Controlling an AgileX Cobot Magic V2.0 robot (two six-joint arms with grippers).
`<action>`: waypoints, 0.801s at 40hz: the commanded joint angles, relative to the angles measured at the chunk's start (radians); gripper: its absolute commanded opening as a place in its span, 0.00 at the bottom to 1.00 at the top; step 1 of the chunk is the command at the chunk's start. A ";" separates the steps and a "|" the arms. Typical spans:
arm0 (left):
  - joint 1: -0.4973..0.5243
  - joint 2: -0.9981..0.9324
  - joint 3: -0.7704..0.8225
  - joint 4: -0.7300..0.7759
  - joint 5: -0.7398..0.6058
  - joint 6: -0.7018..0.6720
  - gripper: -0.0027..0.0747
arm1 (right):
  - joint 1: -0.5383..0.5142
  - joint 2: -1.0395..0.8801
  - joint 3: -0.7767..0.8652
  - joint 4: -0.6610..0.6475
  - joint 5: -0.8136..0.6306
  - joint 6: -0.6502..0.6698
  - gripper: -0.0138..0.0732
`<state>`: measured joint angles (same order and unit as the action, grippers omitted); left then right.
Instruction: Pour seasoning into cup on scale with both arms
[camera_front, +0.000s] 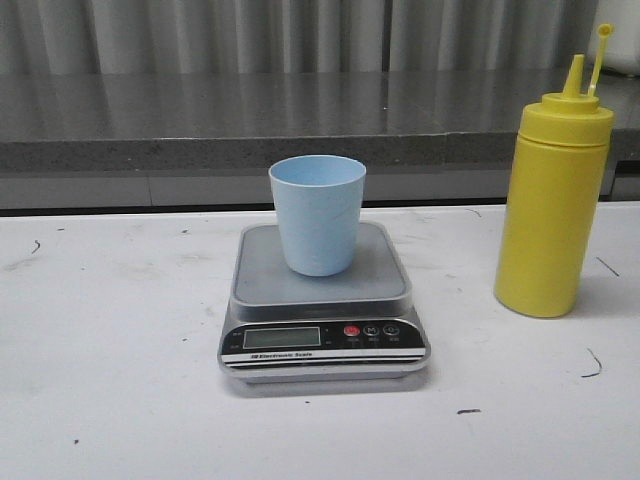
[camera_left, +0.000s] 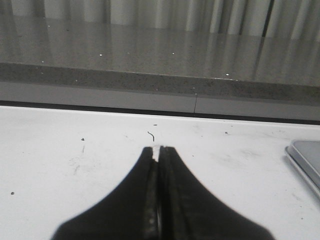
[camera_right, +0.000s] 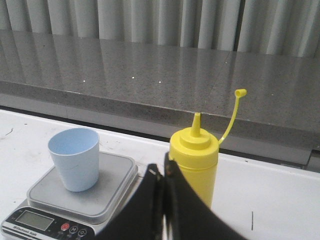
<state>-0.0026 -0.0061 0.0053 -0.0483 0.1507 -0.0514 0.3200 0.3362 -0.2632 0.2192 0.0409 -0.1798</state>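
A light blue cup (camera_front: 317, 213) stands upright on the grey platform of a silver scale (camera_front: 322, 290) in the middle of the white table. A tall yellow seasoning bottle (camera_front: 553, 205) stands to the right of the scale, its cap open on its tether. Neither gripper shows in the front view. My left gripper (camera_left: 158, 150) is shut and empty over bare table, with the scale's edge (camera_left: 305, 157) off to one side. My right gripper (camera_right: 162, 172) is shut and empty, in front of the bottle (camera_right: 194, 160) and beside the scale (camera_right: 75, 200) and cup (camera_right: 75, 157).
A grey stone ledge (camera_front: 250, 120) runs along the back of the table, with a pale ribbed wall behind it. The white table top (camera_front: 110, 330) has small dark marks.
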 joint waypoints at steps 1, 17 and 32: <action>0.018 -0.017 0.024 -0.015 -0.079 -0.009 0.01 | -0.008 0.005 -0.034 -0.003 -0.072 -0.011 0.09; 0.018 -0.017 0.024 -0.015 -0.088 -0.009 0.01 | -0.008 0.005 -0.034 -0.003 -0.073 -0.011 0.09; 0.018 -0.017 0.024 -0.015 -0.088 -0.009 0.01 | -0.008 0.005 -0.034 -0.003 -0.073 -0.011 0.09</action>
<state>0.0147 -0.0061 0.0053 -0.0560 0.1470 -0.0514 0.3200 0.3362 -0.2632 0.2192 0.0427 -0.1798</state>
